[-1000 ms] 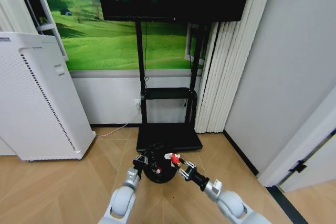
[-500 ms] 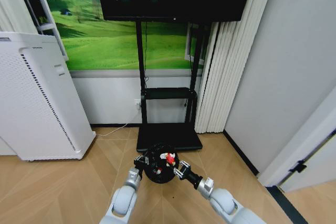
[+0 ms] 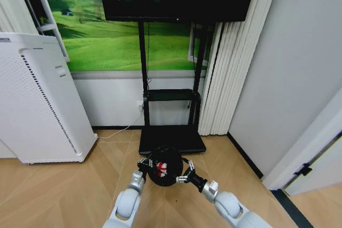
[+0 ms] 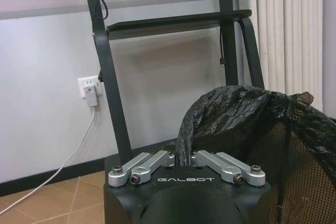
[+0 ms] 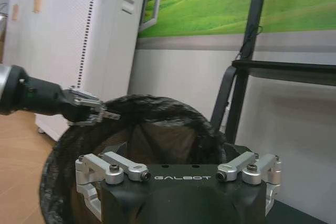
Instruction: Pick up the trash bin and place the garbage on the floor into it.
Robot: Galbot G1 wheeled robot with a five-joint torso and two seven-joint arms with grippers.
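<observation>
The trash bin (image 3: 172, 180), small, black and bag-lined, hangs just above the wooden floor in front of the TV stand. My left gripper (image 3: 144, 164) is shut on its rim at the left; in the left wrist view the left gripper (image 4: 181, 157) pinches the bag-covered rim of the trash bin (image 4: 273, 129). Red-and-white garbage (image 3: 162, 168) lies inside the bin. My right gripper (image 3: 185, 177) is at the bin's right side, open and holding nothing. In the right wrist view the right gripper (image 5: 178, 174) is spread wide just outside the trash bin (image 5: 157, 124), with the left gripper (image 5: 101, 113) on the far rim.
A tall white perforated appliance (image 3: 37, 100) stands at the left. The black TV stand base (image 3: 172, 138) sits right behind the bin. White curtains (image 3: 224, 78) and a grey wall close off the right, with a door (image 3: 315, 158) beyond.
The right gripper held a red-and-white piece over the bin; the piece now lies inside, and the gripper has pulled back and down to the bin's right side, open.
</observation>
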